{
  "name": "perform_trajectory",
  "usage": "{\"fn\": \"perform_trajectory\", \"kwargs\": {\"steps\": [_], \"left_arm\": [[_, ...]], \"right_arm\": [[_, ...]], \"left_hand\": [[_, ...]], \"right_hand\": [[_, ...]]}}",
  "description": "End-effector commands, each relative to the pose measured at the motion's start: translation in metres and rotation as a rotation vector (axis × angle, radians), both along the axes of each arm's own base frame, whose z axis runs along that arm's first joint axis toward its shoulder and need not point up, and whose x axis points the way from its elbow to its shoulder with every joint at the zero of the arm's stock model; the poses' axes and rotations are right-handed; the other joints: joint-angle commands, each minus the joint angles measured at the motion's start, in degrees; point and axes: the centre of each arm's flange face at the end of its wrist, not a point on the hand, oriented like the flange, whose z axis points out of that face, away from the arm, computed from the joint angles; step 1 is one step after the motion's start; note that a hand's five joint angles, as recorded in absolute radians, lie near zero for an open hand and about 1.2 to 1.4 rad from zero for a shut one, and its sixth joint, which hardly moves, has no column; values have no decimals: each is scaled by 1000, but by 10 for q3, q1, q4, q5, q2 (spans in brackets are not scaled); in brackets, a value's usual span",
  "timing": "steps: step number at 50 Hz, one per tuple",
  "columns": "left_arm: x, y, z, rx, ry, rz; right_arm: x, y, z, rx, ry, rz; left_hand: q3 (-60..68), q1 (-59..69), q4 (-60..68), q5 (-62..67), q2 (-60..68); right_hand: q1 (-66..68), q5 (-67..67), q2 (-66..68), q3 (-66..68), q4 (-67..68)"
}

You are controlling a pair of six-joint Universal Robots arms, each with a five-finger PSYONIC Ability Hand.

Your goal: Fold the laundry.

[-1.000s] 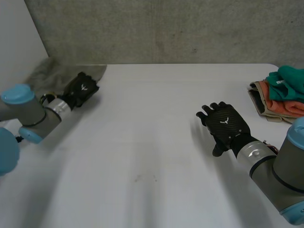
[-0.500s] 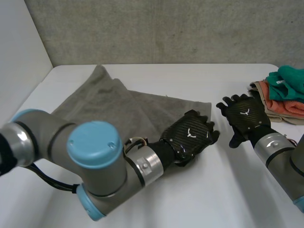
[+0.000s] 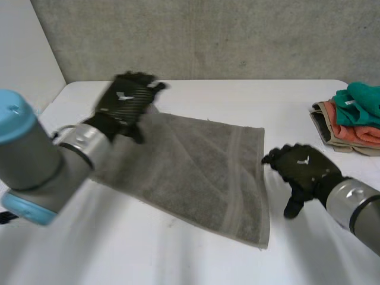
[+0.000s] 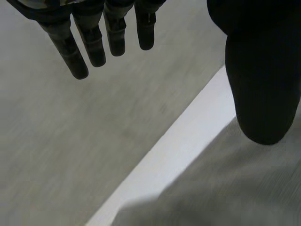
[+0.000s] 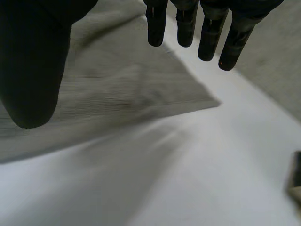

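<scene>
Head view: the towel [image 3: 202, 166] now lies spread on the table [image 3: 178, 261]; the left hand [image 3: 127, 101] has let go, fingers straight above its far corner, the right hand [image 3: 300, 169] open-fingered beside its right edge; folding can probably begin

Head camera up high, between and behind the two arms, looking down and forward across the white table [image 3: 196, 95] to the grey concrete wall [image 3: 208, 35]. It's a wide shot, taking in the grey terry towel [image 3: 196, 166] mid-table and the pile of folded teal, orange and beige cloths [image 3: 350, 119] far right.

The left wrist camera rides tight behind the black left hand [image 4: 254, 70]. It looks along the palm and past straight fingers at the towel's edge, a strip of table and the wall.

The right wrist camera, just as close, looks along the black right hand [image 5: 33, 61], fingers straight, onto a towel corner and bare table.

All three views share towel and table.
</scene>
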Motion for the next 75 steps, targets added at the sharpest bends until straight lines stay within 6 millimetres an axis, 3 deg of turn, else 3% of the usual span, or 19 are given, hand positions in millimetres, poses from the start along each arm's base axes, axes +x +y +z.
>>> {"fn": "perform_trajectory", "kwargs": {"steps": [1,6,14,26,49,55,75], "left_arm": [[72,-62,-31,109,-37,219],[101,-92,-60,162,-68,234],[113,-109,-95,214,-130,239],[108,-105,-99,230,-128,225],[101,-97,-102,245,-131,206],[102,-97,-102,245,-131,209],[102,-94,-104,256,-132,208]], "right_arm": [[15,36,-13,165,-84,20],[18,41,-27,148,-117,0],[26,54,-62,147,-55,-14],[38,51,-81,84,-61,21],[45,26,-91,-12,-23,42],[48,20,-89,-43,-38,41],[58,1,-81,-114,-37,55]], "left_hand": [[29,41,33,36,31],[47,60,51,54,49],[49,61,53,56,51],[47,60,51,54,49],[49,61,53,56,51],[49,61,53,56,51],[47,60,51,54,49]], "right_hand": [[-17,-33,-28,-23,-34],[4,-12,-7,-2,-14],[28,11,17,22,10],[174,158,163,168,156],[347,331,336,341,330],[404,388,394,398,387],[419,403,409,413,402]]}}
